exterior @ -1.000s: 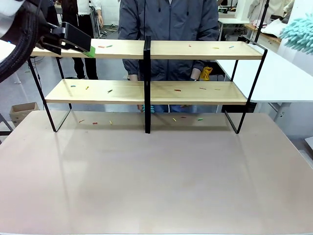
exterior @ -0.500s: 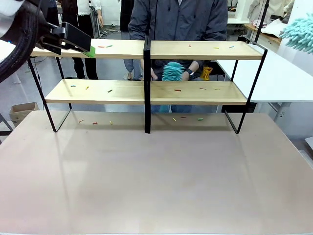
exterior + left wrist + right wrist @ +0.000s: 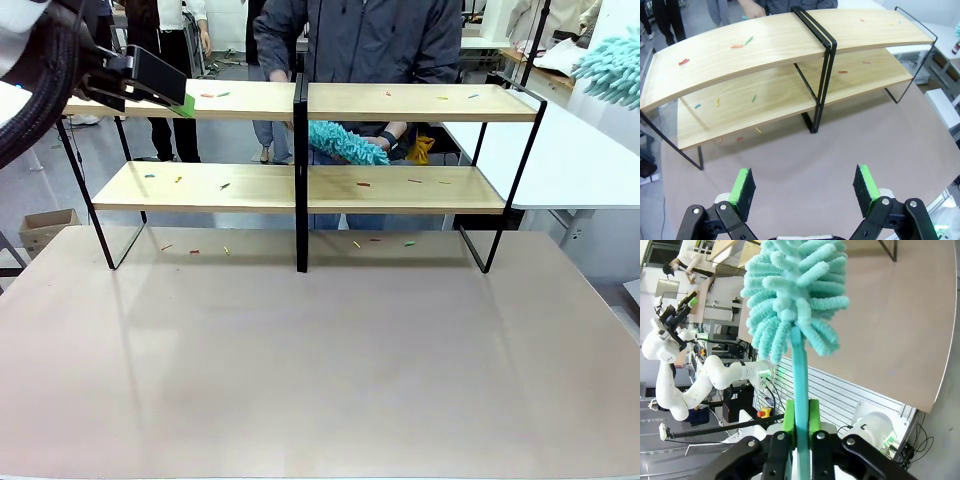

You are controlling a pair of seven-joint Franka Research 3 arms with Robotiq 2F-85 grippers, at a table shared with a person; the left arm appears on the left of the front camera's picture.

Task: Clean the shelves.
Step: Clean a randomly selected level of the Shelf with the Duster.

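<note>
**Front view.** The shelves stand across the upper half of the picture, at the far end of the table. Their long way runs from left to right, and the open side faces us. Little coloured bits lie on both boards and on the table below.

A person stands behind and holds a blue-green duster in one hand. It is between the two boards, just right of the black centre post.

The left gripper is in the upper left, in front of the left end of the top board. The robot's fluffy duster pokes in at the upper right, well apart from the shelves.

If it swings in, I think it could bump the person's hand or the thin black frame. A hard push could slide or tip the shelves.

**Left wrist view.** The shelves fill the upper half. They run from the left edge up to the upper right and look bent because of the lens. The left gripper's green pads are spread wide with nothing between them. It hangs over bare table, away from the shelves. If it goes forward low, it could knock the frame's thin leg.

**Right wrist view.** The right gripper is clamped on the fluffy duster's thin stick, at the bottom middle. The fluffy head stands at the top. The grip is low on the stick, so I think hard wiping could make the stick twist or slip. Wiping could also just sweep the bits onto the table.
</note>
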